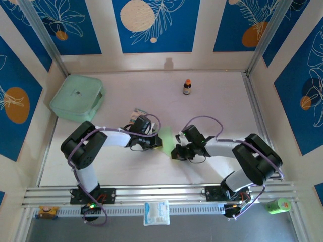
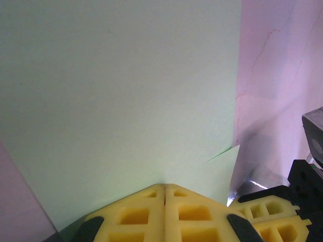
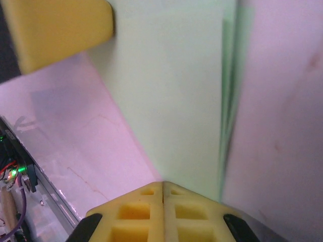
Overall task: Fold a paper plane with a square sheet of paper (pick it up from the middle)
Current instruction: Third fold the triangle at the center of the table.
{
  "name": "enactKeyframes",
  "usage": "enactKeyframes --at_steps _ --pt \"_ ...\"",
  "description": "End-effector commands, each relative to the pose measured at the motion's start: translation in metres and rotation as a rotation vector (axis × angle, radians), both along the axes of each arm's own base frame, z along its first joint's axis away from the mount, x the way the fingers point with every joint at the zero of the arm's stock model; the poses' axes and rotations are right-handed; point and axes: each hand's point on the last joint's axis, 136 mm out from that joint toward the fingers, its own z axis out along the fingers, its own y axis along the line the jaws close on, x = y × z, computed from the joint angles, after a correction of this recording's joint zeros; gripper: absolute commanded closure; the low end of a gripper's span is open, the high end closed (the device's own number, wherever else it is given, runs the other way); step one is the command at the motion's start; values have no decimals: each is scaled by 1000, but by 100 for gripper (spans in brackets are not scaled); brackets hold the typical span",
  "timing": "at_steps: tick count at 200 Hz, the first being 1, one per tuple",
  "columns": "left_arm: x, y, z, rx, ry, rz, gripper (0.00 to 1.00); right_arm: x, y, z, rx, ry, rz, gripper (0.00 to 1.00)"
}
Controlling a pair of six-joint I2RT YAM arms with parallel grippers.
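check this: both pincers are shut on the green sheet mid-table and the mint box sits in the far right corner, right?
No, the mint box sits in the far left corner, as the top view shows. The left pincer and right pincer are indeed both shut on the green sheet mid-table.

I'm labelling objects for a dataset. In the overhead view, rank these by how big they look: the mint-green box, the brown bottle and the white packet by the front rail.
1. mint-green box, clearly the largest
2. white packet, though its distance from the camera may differ
3. brown bottle, the smallest
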Motion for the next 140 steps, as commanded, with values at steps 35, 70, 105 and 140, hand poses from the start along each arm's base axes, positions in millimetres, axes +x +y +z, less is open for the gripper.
enactKeyframes --at_steps 35,70,105,140 --pt "-8 16 -26 89 61 13 95 -36 -38 -27 -97 122 -83 98" --pt "-5 17 -24 87 59 26 95 -32 -41 -12 -79 57 -106 98" --pt "-3 13 -16 66 42 18 95 -17 -29 19 4 -43 -89 96" --pt "-1 12 -14 63 33 10 95 2 -4 39 72 -68 -27 96"
